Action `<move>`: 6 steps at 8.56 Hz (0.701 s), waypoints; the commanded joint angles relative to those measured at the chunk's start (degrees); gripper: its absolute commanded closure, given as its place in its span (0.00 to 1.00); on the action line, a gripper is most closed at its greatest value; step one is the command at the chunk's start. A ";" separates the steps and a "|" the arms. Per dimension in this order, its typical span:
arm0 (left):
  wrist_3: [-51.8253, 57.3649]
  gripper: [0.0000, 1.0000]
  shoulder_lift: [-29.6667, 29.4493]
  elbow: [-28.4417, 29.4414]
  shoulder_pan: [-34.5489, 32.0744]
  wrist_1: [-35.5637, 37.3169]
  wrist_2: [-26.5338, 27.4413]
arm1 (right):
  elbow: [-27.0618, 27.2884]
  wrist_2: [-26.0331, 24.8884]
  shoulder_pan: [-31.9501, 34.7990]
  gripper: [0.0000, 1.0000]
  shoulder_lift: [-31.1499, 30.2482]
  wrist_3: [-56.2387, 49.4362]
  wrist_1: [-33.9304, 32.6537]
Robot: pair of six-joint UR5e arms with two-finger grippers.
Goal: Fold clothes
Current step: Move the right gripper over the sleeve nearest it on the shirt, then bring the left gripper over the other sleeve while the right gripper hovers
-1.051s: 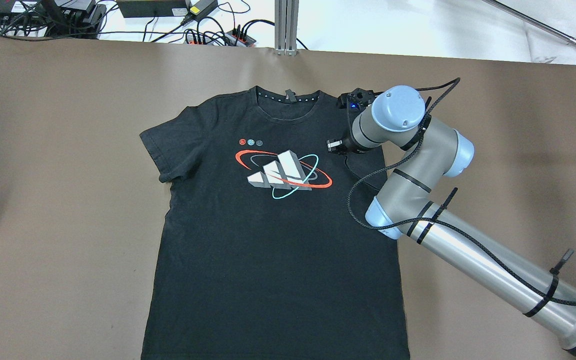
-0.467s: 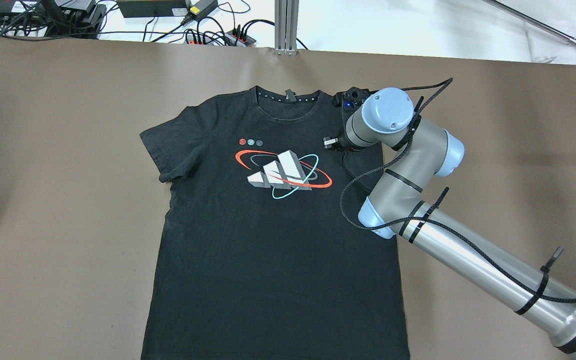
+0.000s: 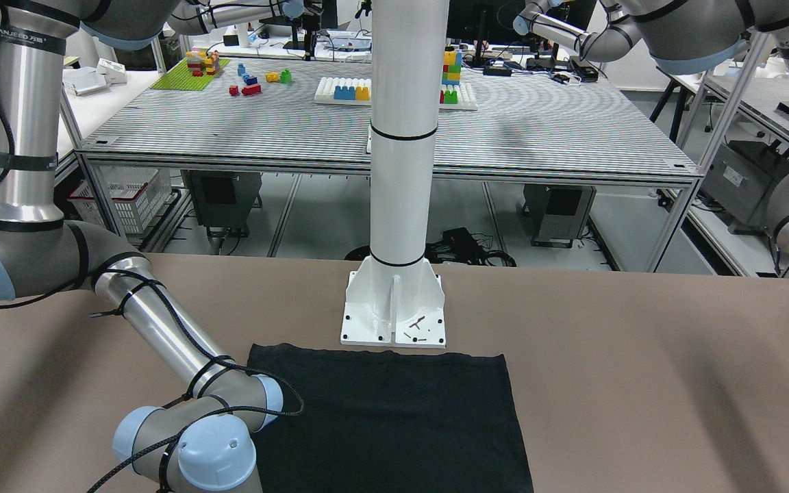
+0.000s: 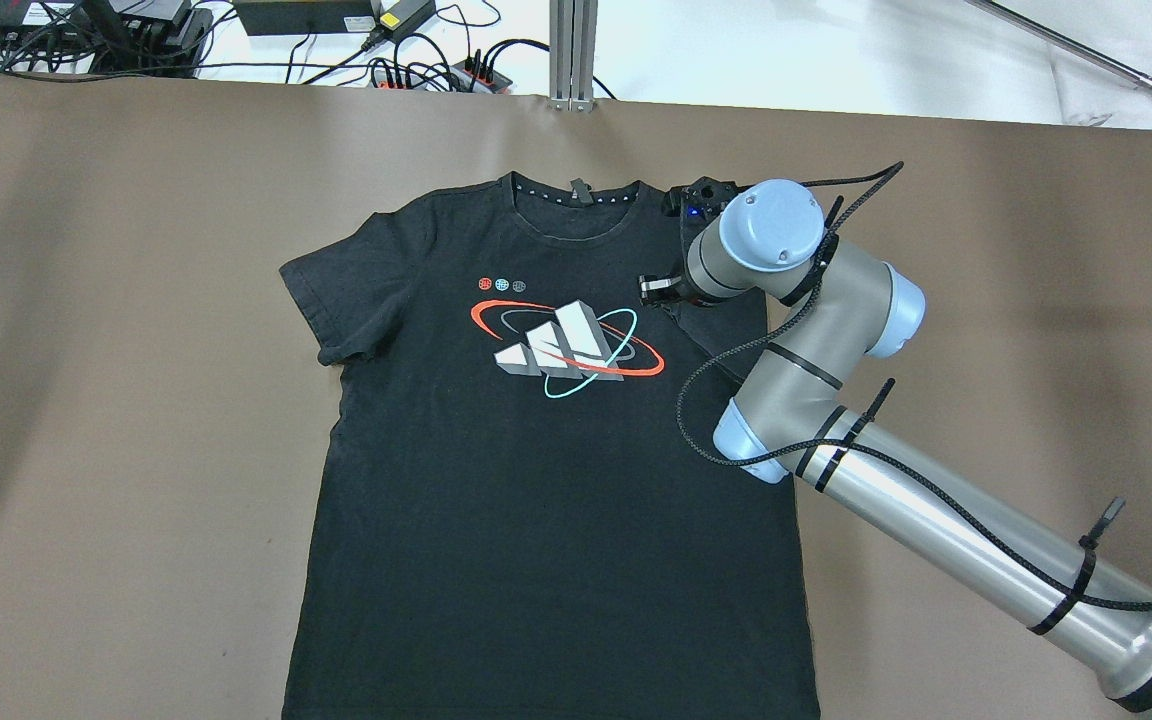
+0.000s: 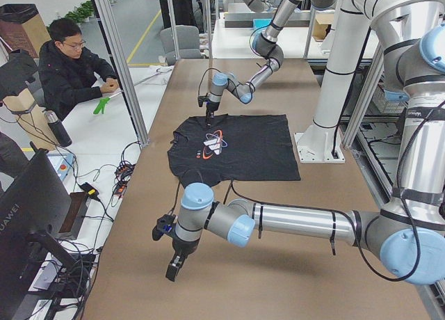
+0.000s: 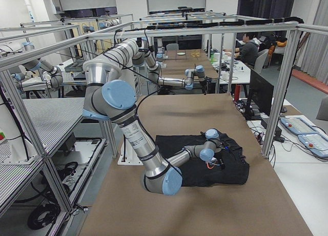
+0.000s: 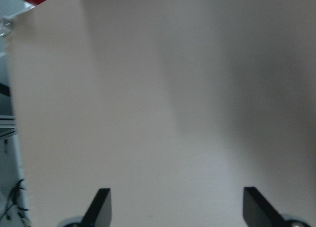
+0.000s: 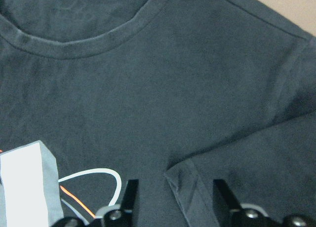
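Flat on the brown surface lies a black T-shirt, front up, its collar toward the far edge. In the overhead view its hem is cut off by the bottom edge. The right arm covers the shoulder on that side, so the sleeve cannot be seen from above.

The right wrist view shows that sleeve folded inward over the chest. The right gripper is over it, jaws partly apart, with the sleeve's hem corner showing between them. Whether the tips touch the cloth cannot be told. From overhead the right gripper is mostly hidden behind the wrist.

The front-facing view catches only the shirt's lower half, with the right arm's elbow over one corner.

The left gripper is over bare surface well away from the shirt, jaws wide apart, and does not show in the overhead view.
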 commanded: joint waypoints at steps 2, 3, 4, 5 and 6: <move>-19.59 0.06 -8.54 0.16 13.52 -0.40 -3.92 | 3.16 0.05 -0.81 0.05 -1.54 4.25 0.30; -23.32 0.06 -10.81 0.77 16.15 -0.32 -3.83 | 3.25 0.14 -0.90 0.05 -1.80 3.90 0.39; -23.70 0.07 -13.01 2.34 17.66 -0.32 -4.01 | 4.56 0.14 -0.90 0.05 -2.50 3.72 0.48; -24.14 0.13 -14.86 5.31 18.28 -0.40 -5.31 | 5.44 0.31 -0.90 0.05 -3.12 3.89 0.30; -24.84 0.26 -17.66 9.52 18.55 -0.75 -8.63 | 5.53 0.23 -0.81 0.05 -3.73 3.89 0.48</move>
